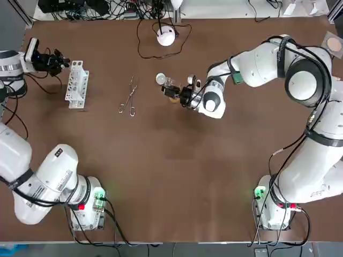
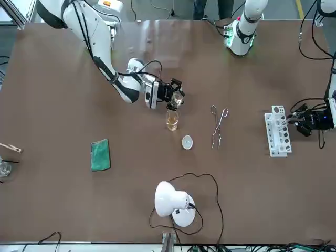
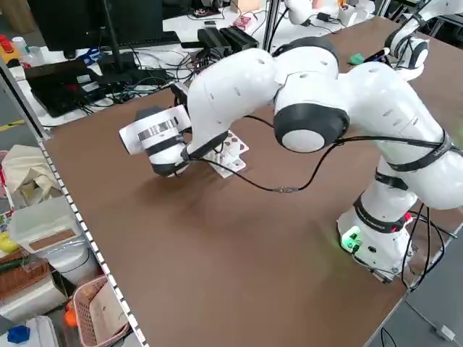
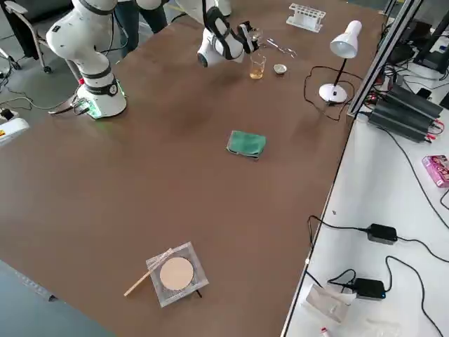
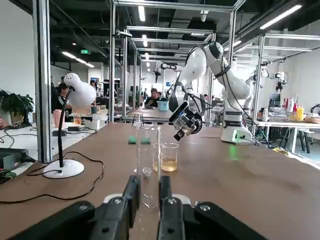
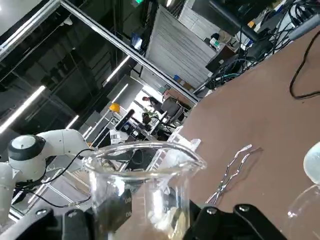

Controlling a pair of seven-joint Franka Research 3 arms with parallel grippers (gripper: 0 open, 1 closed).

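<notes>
While the right gripper (image 2: 174, 94) hangs over the middle of the desk (image 1: 171, 176), its fingers are clamped on a clear glass beaker (image 6: 142, 175), which the right wrist view shows sitting between them. Directly beneath this gripper, apart from it, a second beaker (image 2: 172, 121) with amber liquid in its bottom stands upright on the desk. Just beyond that beaker, away from the gripper's arm, a small round watch glass (image 2: 187, 142) lies flat. A pair of metal tongs (image 2: 217, 126) lies further out from the gripper, on the side towards the left arm. A white desk lamp (image 2: 170, 202) stands well apart from the gripper near the desk's far edge, its cable looping beside it. A folded green cloth (image 2: 100, 155) lies well off to the gripper's other side.

The left gripper (image 5: 147, 192) is at the desk's far left corner, against a white test tube rack (image 1: 76, 84). Its fingers are closed together on a glass test tube (image 5: 148, 155), which stands upright between them. The rack lies right in front of this gripper, on the side towards the tongs, and the right gripper is well apart from it.
</notes>
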